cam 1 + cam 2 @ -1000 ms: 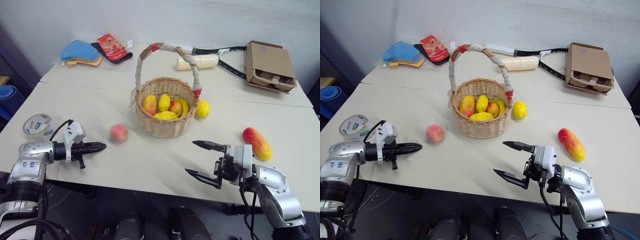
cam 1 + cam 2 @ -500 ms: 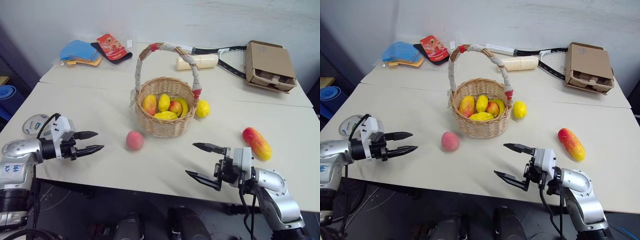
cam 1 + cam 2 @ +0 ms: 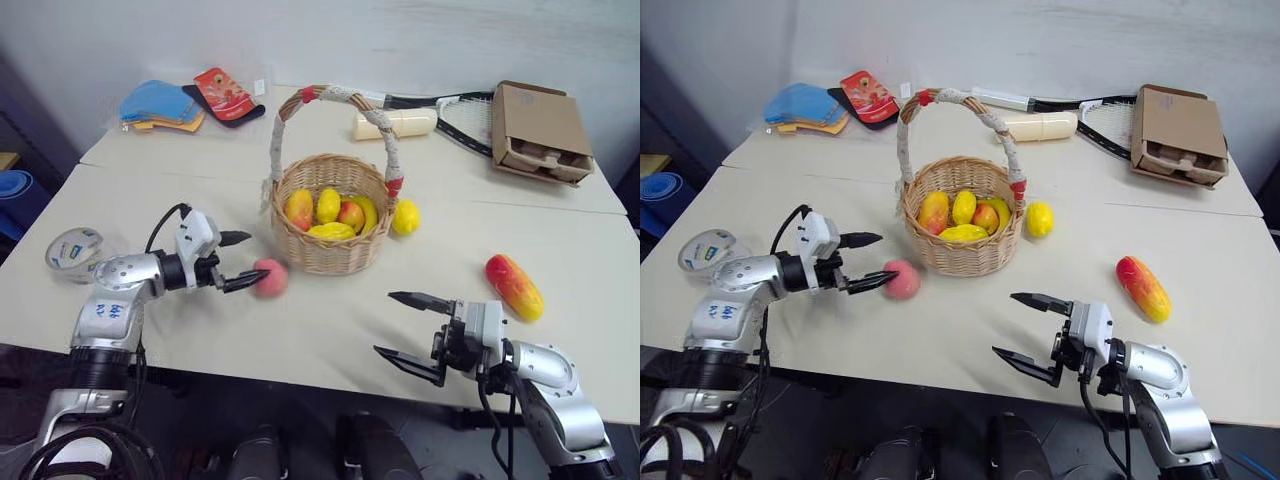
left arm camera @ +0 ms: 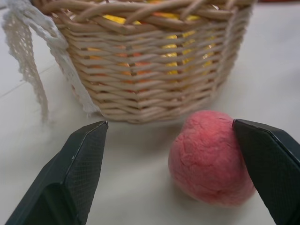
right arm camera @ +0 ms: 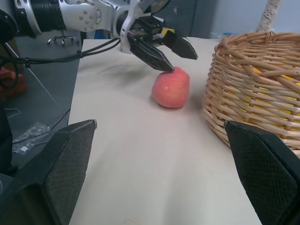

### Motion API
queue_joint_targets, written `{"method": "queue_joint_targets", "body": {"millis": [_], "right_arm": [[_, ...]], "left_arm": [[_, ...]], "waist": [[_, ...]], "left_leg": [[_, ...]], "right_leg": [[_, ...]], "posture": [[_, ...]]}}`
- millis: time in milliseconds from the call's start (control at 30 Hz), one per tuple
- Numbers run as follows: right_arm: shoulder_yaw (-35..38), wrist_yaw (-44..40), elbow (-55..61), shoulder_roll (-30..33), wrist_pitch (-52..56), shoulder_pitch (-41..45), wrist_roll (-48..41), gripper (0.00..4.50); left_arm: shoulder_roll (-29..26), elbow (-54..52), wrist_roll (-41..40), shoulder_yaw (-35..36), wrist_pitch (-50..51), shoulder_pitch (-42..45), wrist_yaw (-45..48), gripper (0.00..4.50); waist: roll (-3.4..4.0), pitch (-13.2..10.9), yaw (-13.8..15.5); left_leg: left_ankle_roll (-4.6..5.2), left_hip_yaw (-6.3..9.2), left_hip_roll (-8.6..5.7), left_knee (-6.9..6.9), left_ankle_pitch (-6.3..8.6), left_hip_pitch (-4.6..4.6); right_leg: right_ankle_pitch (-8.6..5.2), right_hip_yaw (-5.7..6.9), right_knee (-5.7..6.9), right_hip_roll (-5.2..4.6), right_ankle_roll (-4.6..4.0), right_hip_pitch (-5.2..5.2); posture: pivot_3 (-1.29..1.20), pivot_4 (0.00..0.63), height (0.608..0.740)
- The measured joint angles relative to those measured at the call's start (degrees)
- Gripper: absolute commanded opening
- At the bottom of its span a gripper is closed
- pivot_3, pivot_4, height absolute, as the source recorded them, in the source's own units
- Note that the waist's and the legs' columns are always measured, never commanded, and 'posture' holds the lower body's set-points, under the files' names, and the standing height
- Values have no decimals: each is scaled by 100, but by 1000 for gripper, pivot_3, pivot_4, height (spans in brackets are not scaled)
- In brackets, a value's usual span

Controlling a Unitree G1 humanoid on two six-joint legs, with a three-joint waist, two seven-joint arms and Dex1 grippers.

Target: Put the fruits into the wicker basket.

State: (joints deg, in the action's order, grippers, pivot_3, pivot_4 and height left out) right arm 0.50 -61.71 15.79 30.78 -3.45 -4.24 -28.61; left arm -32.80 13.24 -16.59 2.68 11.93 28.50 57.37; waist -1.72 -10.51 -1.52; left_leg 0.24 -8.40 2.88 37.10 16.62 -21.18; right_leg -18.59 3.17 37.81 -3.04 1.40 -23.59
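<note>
Woven wicker basket (image 3: 333, 225); matt, rough-skinned peach (image 4: 211, 159); smooth table (image 3: 300, 330).

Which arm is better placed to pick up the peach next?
Left. The left gripper is open right at the peach, one finger against its side. The right gripper is open too, but hangs over bare table, well away from the peach.

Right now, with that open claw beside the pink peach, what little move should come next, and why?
Probably nudge the left claw a bit further around the peach, then close. Its fingers stand open, one fingertip already at the peach's side, the other well clear, so the fruit sits off-centre between them, just in front of the wicker basket.
</note>
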Motion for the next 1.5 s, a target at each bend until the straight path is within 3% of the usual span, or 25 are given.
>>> {"method": "queue_joint_targets", "body": {"millis": [200, 400, 533, 733, 867, 933, 1033, 1167, 1267, 1500], "right_arm": [[-2, 115, 118, 3, 19, -73, 11, 4500], [7, 234, 135, 4, 17, -83, 13, 4500], [17, 304, 165, 4, 4, -124, 16, 4500], [72, 391, 185, 4, -16, -165, 21, 4500], [267, 630, 157, -66, -5, -55, -5, 4500], [501, 1020, 171, -335, 109, 83, -201, 4500], [692, 1315, 198, -419, 177, 47, -287, 4500], [709, 1535, 200, -482, 204, -55, -199, 4500], [764, 1794, 201, -601, 167, -67, -69, 4500], [1291, 2476, 177, -825, -29, -397, 268, 4500]], "left_arm": [[499, 825, 260, -509, -212, 367, 71, 4477], [359, 758, 312, -557, -221, 330, 285, 2730], [-164, 37, 140, -550, 156, -42, 709, 2374], [-707, -1370, -667, -281, 1109, -152, 1133, 2374], [270, -1331, -682, -141, 994, 1259, 101, 2374], [843, -750, -345, -312, 719, 2116, -457, 2374], [1052, 4, 139, -664, 246, 2382, -638, 2374], [1303, 1062, 372, -795, 34, 2361, -746, 3640], [1343, 1184, 384, -758, -165, 2367, -795, 4471], [835, 660, 231, -554, -465, 2151, -301, 4471]], "waist": [[-6, -1, -10], [-6, -1, -12], [-5, -2, -18], [-5, -4, 12], [-12, -7, 165], [-12, -6, 161], [1, 0, 88], [-7, -14, 13], [-8, -14, -9], [-7, -14, -4]], "left_leg": [[-4, -1, -2, 10, -2, -1], [-16, 0, 1, 4, -9, 2], [-19, 0, 3, 1, -9, 2], [-16, 3, -1, 4, -9, -2], [8, 6, -14, 24, -8, -10], [13, -3, -20, 21, -4, -8], [5, -13, -20, 11, -1, 5], [-20, -6, -1, 10, -10, -12], [-32, -5, 2, 10, -16, -6], [-40, -2, 0, 4, -22, 3]], "right_leg": [[2, -1, 0, -1, 8, 3], [2, -3, 2, 2, 7, 2], [1, -5, 1, 2, 7, 1], [1, -4, -2, -5, 7, 2], [11, -4, -8, -9, 27, 11], [13, -12, -17, -10, 36, 18], [6, -37, -21, 5, 46, 13], [0, -38, -14, 31, 37, -11], [-1, -41, -6, 33, 34, -11], [-2, -47, 4, 34, 30, -6]], "posture": [[0, 150, 740], [0, 150, 740], [0, 150, 740], [0, 150, 740], [0, 150, 740], [0, 150, 740], [0, 150, 740], [0, 150, 740], [0, 150, 740], [0, 150, 740]]}}
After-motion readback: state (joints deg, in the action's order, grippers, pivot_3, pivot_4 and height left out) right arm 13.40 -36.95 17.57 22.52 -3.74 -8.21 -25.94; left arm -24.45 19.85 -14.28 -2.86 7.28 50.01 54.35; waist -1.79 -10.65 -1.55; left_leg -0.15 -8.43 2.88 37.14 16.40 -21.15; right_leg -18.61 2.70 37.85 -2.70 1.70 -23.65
